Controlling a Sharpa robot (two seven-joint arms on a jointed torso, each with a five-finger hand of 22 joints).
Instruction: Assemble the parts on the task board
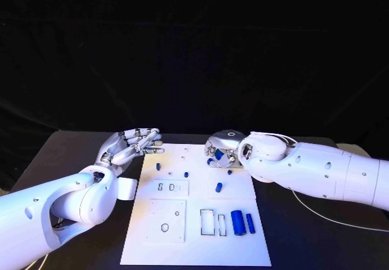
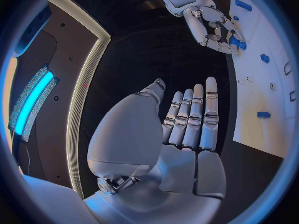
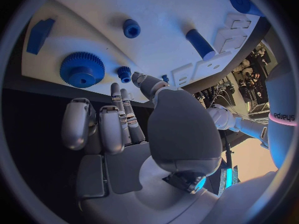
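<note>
My right hand (image 1: pixel 220 153) hovers over the far end of the white board (image 1: pixel 196 247), palm down. In the right wrist view its fingers (image 3: pixel 116 122) are curled in toward the palm, the thumb reaching forward. I see blue showing under the hand in the head view, and in the left wrist view blue sits against its fingertips, but I cannot tell whether it grips that piece or only hangs over it. Just past the fingertips, on the board, lies a small blue gear (image 3: pixel 124 73). Beside that is a large blue gear (image 3: pixel 81 69), and beyond it a blue block (image 3: pixel 40 34) near the board's corner. Farther out from the hand are a round blue knob (image 3: pixel 131 28) and a blue cylinder (image 3: pixel 200 42) standing upright.

My left hand (image 1: pixel 131 146) is raised beside the board's far corner, off the board, fingers (image 2: pixel 196 115) straight, close together and holding nothing. Nearest it on the board is a small blue peg (image 1: pixel 158 166). Farther toward me a short blue pin (image 1: pixel 218 187) stands near the middle. At the near end, well apart from both hands, a thick blue cylinder (image 1: pixel 238 223) and a thinner blue rod (image 1: pixel 250 223) lie side by side, next to the rectangular slots (image 1: pixel 214 222).
</note>
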